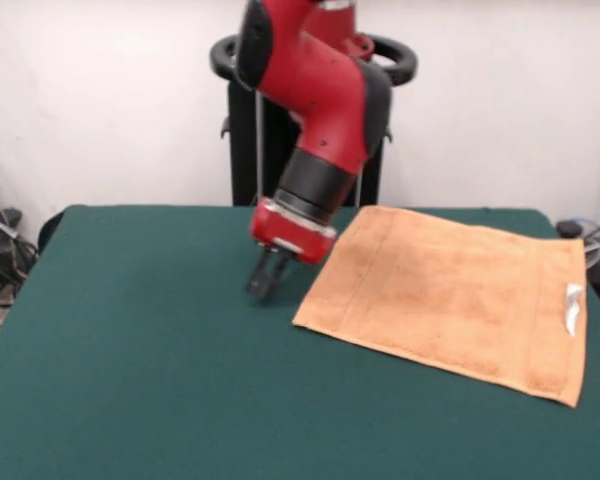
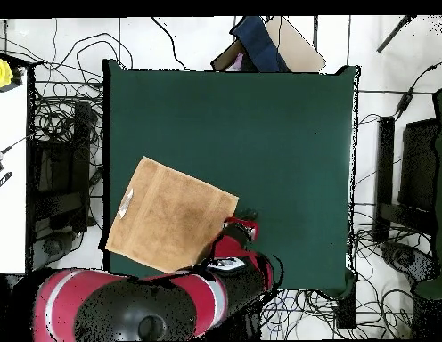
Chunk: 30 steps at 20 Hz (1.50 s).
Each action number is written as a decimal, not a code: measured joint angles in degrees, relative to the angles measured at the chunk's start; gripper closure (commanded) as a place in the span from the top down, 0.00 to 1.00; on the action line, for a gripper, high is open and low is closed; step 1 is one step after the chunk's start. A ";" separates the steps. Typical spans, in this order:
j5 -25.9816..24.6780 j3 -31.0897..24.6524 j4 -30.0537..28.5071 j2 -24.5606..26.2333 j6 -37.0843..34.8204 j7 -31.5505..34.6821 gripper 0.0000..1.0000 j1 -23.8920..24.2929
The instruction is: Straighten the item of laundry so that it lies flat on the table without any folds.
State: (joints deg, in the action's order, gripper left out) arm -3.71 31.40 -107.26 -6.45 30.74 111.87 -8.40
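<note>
Black and narrow, the claw [image 1: 267, 277] hangs at the end of the red arm [image 1: 315, 90], its tips down at or just above the green felt. In the front view the two fingers [image 1: 277, 272] sit close together with only a thin gap between them, and nothing is held between them. The claw is just beside the towel's nearest edge, on bare felt, not on the cloth. In the overhead view the claw [image 2: 245, 220] shows only as a dark tip past the red wrist, just beside the towel's corner, and its fingers cannot be made out there.

The towel [image 1: 450, 295] is a light orange-tan terry cloth, spread out flat in a single layer, with no fold that I can see. It lies skewed to the tabletop's edges, turned at an angle. A woven border band runs along its short end, and a small white care tag [image 1: 573, 307] lies on that end, on the side away from the claw. From above, the towel [image 2: 167, 214] sits in the tabletop's corner near the robot's base, one corner reaching the edge of the felt, the tag [image 2: 125, 204] toward the outer side.

The tabletop [image 1: 130, 340] is dark green and far wider than the towel. Cables [image 2: 60, 107] trail over the floor around it.
</note>
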 measured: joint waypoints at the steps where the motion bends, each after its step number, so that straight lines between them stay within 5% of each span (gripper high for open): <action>1: -1.83 1.08 0.31 0.93 0.50 0.00 0.00 1.37; 8: -14.73 3.13 3.32 1.84 -0.12 0.00 0.00 10.76; 12: -26.52 -2.85 3.13 -6.68 -11.17 0.00 0.00 21.11; 20: -26.91 -17.90 -1.00 -26.36 -43.44 0.00 0.00 34.21; 24: -25.82 -23.51 -2.06 -30.77 -49.08 0.00 0.00 36.94; 30: -25.23 -31.46 -2.40 -34.67 -47.20 0.00 0.00 37.69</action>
State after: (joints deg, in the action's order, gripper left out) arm -28.93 -0.06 -109.66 -41.12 -16.45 111.87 29.29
